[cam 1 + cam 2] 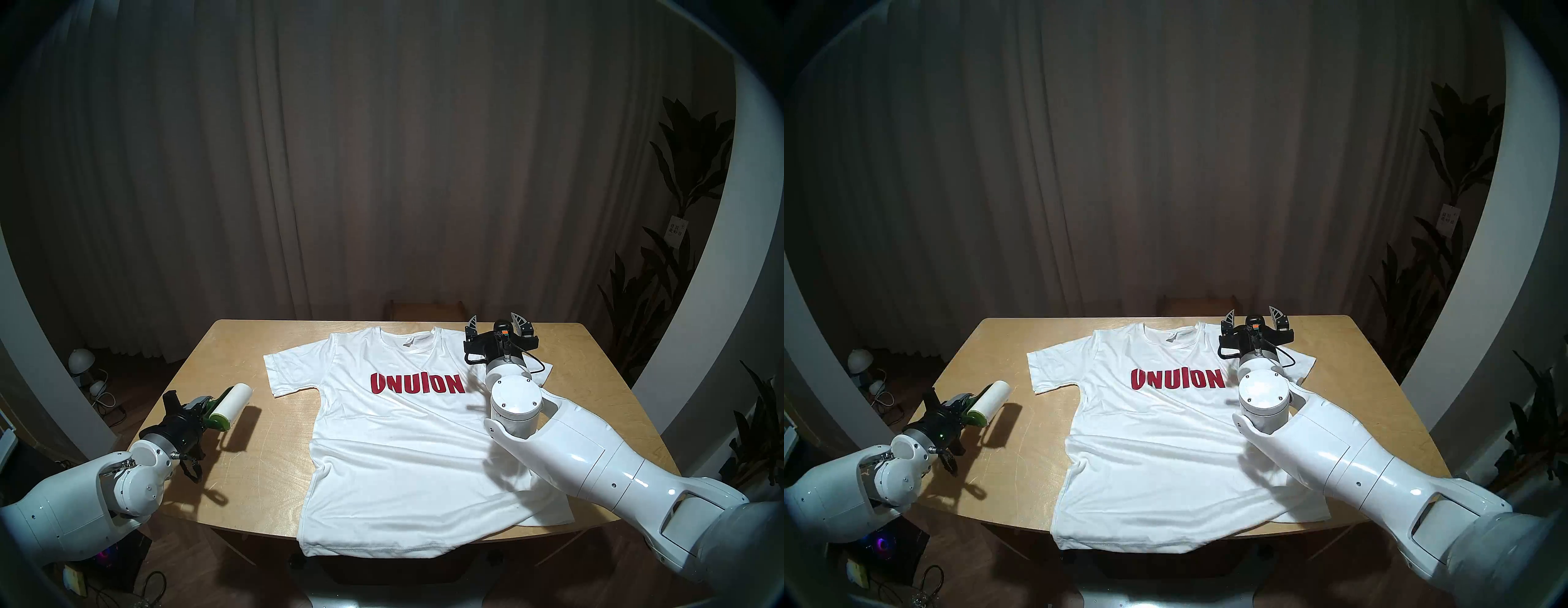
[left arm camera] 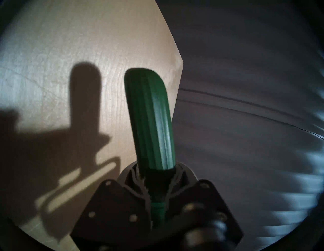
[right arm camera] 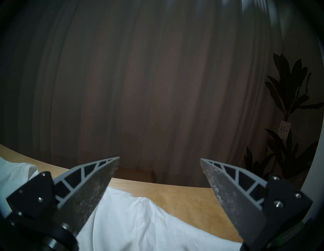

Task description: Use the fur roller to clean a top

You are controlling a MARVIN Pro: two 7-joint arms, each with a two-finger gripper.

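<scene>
Gripping the dark green, white-rolled fur roller [image 1: 229, 404] beside the white red-lettered T-shirt [image 1: 394, 450], the left claw [image 1: 199, 414] is about to set it down on the bare table (right claw [image 1: 497, 325] gapes empty).

Right sleeve of the shirt [image 1: 382, 446] covered by the right arm [image 1: 564, 450] at three o'clock. Roller [image 2: 150, 121] handle buried between blurred left fingers [image 2: 133, 198] at six o'clock, white roll out of sight. Shirt hem draped off the bench [image 1: 237, 488].
</scene>
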